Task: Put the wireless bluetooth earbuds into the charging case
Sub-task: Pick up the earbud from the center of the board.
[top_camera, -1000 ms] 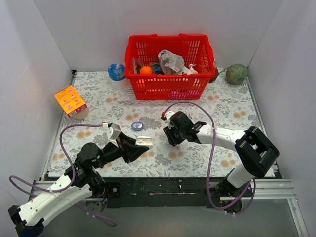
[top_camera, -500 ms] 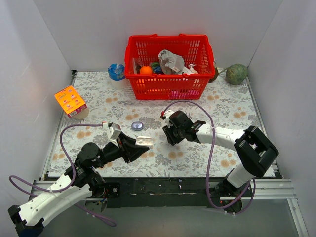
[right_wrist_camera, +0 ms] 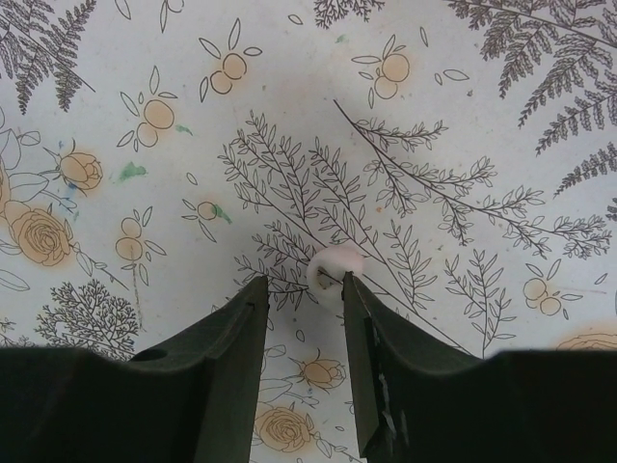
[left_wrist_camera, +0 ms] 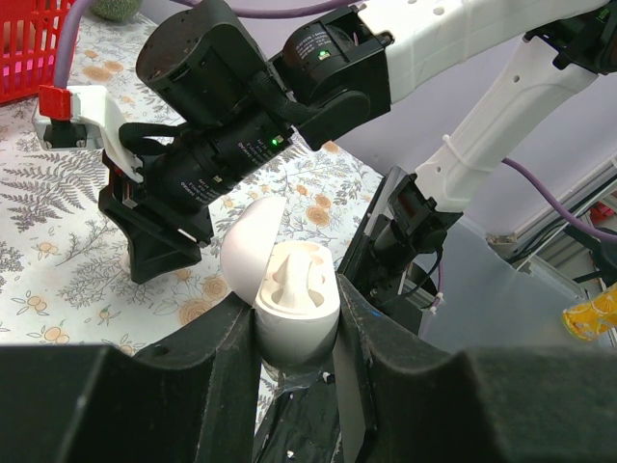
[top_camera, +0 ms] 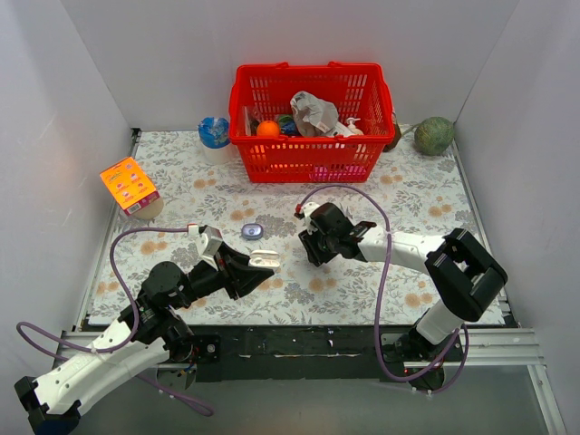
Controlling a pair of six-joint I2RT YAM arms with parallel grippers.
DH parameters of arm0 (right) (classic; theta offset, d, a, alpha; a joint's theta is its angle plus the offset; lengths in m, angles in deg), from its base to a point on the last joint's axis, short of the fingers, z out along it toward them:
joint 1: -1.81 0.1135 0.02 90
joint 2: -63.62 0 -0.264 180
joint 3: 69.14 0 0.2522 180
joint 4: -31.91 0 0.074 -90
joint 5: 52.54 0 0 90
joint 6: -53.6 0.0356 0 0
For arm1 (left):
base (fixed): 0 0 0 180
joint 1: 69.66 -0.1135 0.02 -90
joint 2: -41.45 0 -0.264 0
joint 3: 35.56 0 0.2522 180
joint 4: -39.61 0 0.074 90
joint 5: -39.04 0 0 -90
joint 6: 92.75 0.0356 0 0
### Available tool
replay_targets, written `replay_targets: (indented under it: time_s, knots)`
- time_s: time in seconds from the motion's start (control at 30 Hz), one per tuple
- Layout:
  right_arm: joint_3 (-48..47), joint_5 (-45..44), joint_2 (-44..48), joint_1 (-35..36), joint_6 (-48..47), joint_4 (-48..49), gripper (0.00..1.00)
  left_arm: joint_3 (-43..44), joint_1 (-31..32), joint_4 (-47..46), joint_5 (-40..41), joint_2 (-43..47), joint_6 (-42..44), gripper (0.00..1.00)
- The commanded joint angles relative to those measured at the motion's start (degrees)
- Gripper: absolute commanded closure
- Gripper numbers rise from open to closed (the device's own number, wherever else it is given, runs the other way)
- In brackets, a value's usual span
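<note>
Earbud (right_wrist_camera: 334, 262): one small pinkish-white bud is seen lying on the floral mat (right_wrist_camera: 463, 116). It sits in the gap between the fingers of the right gripper (right_wrist_camera: 304, 282), close against the finger on the right of the wrist view. Whether it touches that finger cannot be told. The jaws are held apart, wider than the bud, and nothing is clamped.

Charging case (left_wrist_camera: 297, 289): held clear of the mat, with the lid hinged open toward the left of the wrist view and a cream moulded insert exposed. The lower shell is pinched between the two fingers of the left gripper (left_wrist_camera: 294, 320), which are closed firmly on it. In the top view the case is seen near the middle of the mat, just left of the right gripper and apart from it.

A small white oval object (top_camera: 252, 232) with a purple centre lies on the mat just beyond the case. Its identity cannot be settled.

Noted farther out:
- a red basket (top_camera: 308, 156) of mixed items at the far edge
- a blue-white cup (top_camera: 215, 132) to its left
- a green round object (top_camera: 434, 136) in the far right corner
- an orange carton (top_camera: 130, 186) at the left edge
</note>
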Motion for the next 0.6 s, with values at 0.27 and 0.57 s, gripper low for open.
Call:
replay_targets:
  time_s: [0.27, 0.57]
  knots:
    - [0.5, -0.8, -0.3, -1.6, 0.1, 1.1, 0.58, -0.1, 0.2, -0.2, 0.0, -0.2, 0.0, 1.0]
    - [0.2, -2.9, 0.2, -1.8, 0.1, 0.8, 0.64, -0.1, 0.2, -0.2, 0.0, -0.3, -0.3, 1.0]
